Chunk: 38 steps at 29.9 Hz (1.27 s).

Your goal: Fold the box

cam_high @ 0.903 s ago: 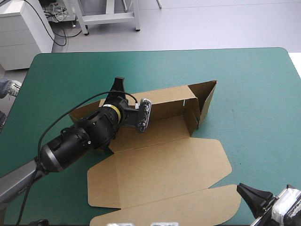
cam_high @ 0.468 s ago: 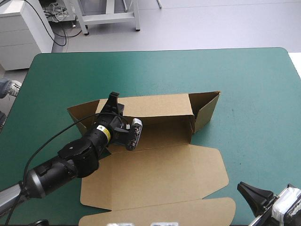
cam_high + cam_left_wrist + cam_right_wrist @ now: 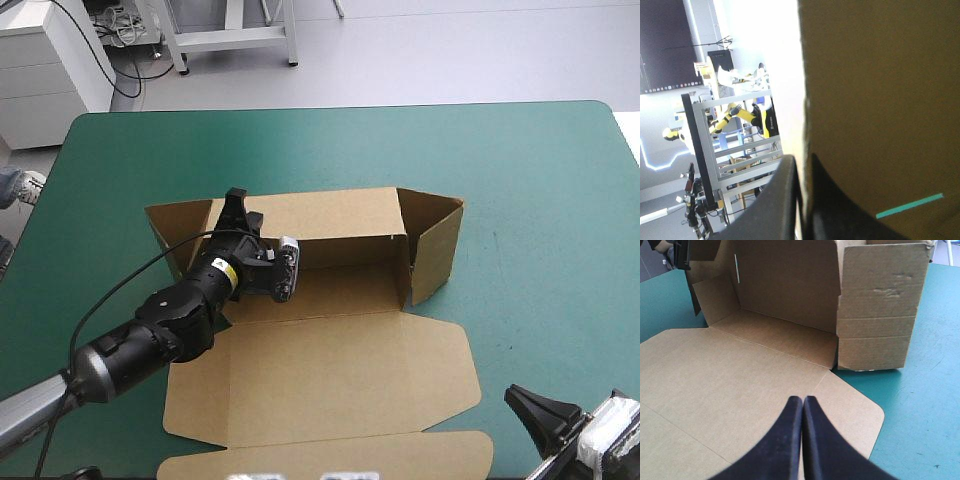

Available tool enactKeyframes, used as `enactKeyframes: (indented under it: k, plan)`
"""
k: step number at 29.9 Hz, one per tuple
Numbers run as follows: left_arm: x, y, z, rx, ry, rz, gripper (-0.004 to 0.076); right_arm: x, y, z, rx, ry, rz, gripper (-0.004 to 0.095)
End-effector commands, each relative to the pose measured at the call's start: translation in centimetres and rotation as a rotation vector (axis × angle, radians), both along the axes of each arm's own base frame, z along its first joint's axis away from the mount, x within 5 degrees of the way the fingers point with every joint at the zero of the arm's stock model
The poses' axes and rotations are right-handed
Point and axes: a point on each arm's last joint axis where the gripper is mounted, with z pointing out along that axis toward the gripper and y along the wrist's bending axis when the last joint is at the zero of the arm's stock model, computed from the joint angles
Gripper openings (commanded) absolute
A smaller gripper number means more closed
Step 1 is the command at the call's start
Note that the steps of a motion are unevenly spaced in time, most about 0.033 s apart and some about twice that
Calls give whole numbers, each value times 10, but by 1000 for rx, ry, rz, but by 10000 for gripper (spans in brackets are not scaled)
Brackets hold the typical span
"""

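Note:
The brown box (image 3: 330,360) lies mid-table. Its long back wall (image 3: 335,215) stands up, an end flap (image 3: 435,245) is raised at the right, and the lid lies flat toward the near edge. My left gripper (image 3: 236,203) is at the left end of the back wall, shut on its top edge. In the left wrist view the board (image 3: 880,100) sits between the two black fingers (image 3: 800,162). My right gripper (image 3: 530,408) hovers off the lid's near right corner, shut and holding nothing. In its own view, its joined fingers (image 3: 803,399) point over the lid at the box's inside (image 3: 785,290).
The teal-green cover (image 3: 540,180) surrounds the box on the far and right sides. The lid's front flap (image 3: 330,455) reaches close to the table's near edge. The left arm slants in over the box's left end flap.
The left gripper has drawn back toward the left with the back wall in its grip. The box has swung until that wall runs nearly parallel to the far edge. The right gripper has stayed put.

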Motion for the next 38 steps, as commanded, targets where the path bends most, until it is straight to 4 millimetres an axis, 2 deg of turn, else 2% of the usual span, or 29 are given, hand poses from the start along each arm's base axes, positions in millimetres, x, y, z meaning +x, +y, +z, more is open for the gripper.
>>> enactKeyframes:
  k: [1,11,13,16,20,22,28,33,38]
  plan:
    - [8,-3,0,-56,-17,55,-8,-1,-2,13,47,-88,-15,-16]
    - [8,-5,-2,-94,-11,80,-8,2,-5,13,22,-105,-57,1]
    - [5,-9,-2,-86,-13,74,-8,2,-5,13,2,-119,-52,63]
    - [-4,-17,-2,-67,-18,60,-8,2,-5,13,-21,-136,-47,225]
    - [-13,-26,-2,-59,-19,29,-8,2,-5,13,-29,-140,-52,509]
    - [-14,-26,-2,-60,-16,31,-8,2,-6,13,-35,-145,-55,576]
    - [-14,-20,0,-39,-33,91,-8,2,-6,13,-26,-138,-61,587]
    - [-19,-15,11,-66,-52,68,-8,3,-6,15,46,-111,-77,521]
    - [-24,-11,18,-111,-47,71,-8,4,-5,14,57,-75,-81,520]
